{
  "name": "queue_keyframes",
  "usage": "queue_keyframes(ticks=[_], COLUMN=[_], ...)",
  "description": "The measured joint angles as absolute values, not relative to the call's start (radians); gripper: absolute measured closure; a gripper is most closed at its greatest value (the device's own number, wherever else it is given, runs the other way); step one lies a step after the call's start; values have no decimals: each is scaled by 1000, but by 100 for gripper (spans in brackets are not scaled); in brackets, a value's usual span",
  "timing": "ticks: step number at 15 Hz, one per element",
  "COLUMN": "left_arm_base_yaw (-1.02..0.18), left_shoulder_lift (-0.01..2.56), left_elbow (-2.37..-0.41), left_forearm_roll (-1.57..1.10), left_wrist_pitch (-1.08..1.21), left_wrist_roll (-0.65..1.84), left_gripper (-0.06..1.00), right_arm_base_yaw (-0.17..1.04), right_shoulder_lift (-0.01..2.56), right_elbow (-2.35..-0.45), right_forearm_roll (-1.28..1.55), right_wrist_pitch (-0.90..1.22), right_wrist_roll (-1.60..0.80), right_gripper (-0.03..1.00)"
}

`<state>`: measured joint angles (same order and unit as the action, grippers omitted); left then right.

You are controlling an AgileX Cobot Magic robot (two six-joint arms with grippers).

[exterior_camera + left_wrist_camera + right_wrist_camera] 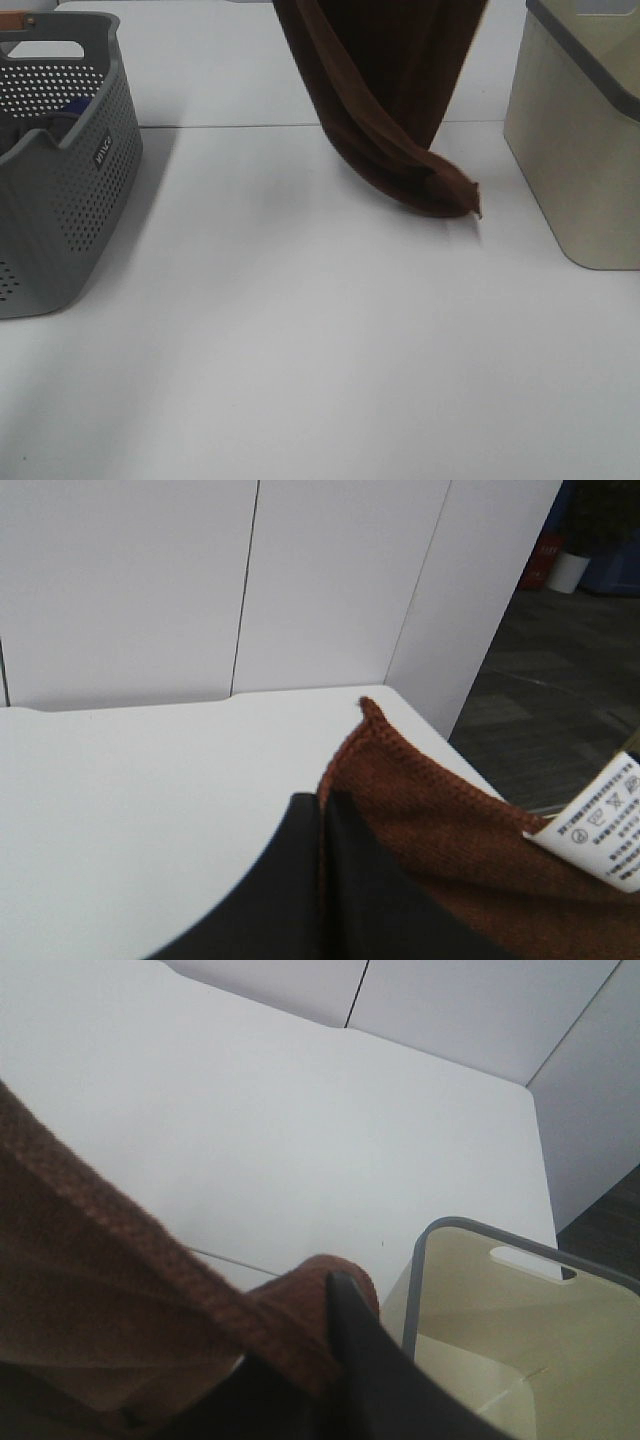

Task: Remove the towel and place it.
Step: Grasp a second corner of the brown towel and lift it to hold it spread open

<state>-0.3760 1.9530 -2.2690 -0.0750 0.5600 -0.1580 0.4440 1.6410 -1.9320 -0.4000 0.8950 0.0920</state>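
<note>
Brown plush: towel [385, 120] hanging just beside beige bin [575, 170], low fold near desk [300, 350]
Handling: soft, limp, light; corners best
Left end effector [322, 815]: pinching edge by white tag [605, 825]
Right end effector [330, 1305]: pinching another edge

The high camera looks steeply down on the white table [300, 380], close in, clipping the grey basket [60, 180] at left and the beige bin [580, 160] at right. Both wrist cameras sit tight against the towel [380, 100], looking out across the tabletop; the right one also catches that bin.
</note>
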Motion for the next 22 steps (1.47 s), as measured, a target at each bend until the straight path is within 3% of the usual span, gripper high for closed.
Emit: queue_keyframes(ticks=[7,14,18,22], left_arm_base_yaw=[-376,-370,-326,-320], left_shoulder_lift=[2134,2234,2196,2190], left_elbow=[-2257,-2258,-2467,-2498], left_forearm_roll=[43,211,240,232], left_wrist_pitch=[692,245,23,55], left_wrist_roll=[-156,-156,-156,-156], left_gripper=[94,94,94,94], right_arm_base_yaw=[444,443,442,429], right_shoulder_lift=[1847,1975,1947,1903], right_elbow=[-1933,-1984,-2244,-2269], right_forearm_roll=[-423,-583,-618,-621], right_wrist_pitch=[901,464,445,476], right_wrist_roll=[92,114,111,111], right_gripper=[97,97,97,97])
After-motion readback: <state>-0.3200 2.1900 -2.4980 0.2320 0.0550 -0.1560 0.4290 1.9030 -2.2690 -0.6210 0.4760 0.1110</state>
